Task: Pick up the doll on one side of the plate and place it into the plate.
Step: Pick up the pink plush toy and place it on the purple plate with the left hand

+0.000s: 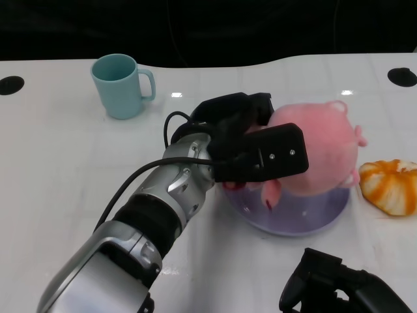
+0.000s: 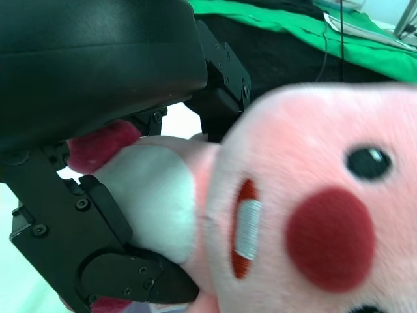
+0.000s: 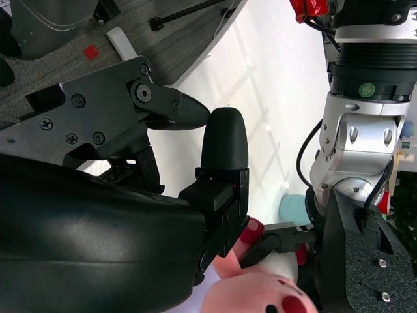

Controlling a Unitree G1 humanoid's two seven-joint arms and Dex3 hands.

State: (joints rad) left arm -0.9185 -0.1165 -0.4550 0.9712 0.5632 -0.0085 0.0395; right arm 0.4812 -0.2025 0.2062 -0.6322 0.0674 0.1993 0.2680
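A pink plush doll (image 1: 319, 153) with a red nose sits on the lavender plate (image 1: 306, 215) at the table's right centre. My left hand (image 1: 251, 147) reaches across from the lower left and grips the doll's left side; the left wrist view shows the doll's face (image 2: 313, 215) filling the picture, with black fingers (image 2: 98, 215) wrapped against its white belly. My right hand (image 1: 339, 287) hangs low at the bottom right, clear of the plate; in the right wrist view its fingers (image 3: 221, 150) are closed and hold nothing. The doll's head (image 3: 260, 297) peeks in there too.
A teal mug (image 1: 122, 85) stands at the back left. An orange plush pumpkin-like toy (image 1: 391, 186) lies right of the plate. Two black round holes (image 1: 10, 85) mark the table's far corners. Bare white tabletop stretches along the left.
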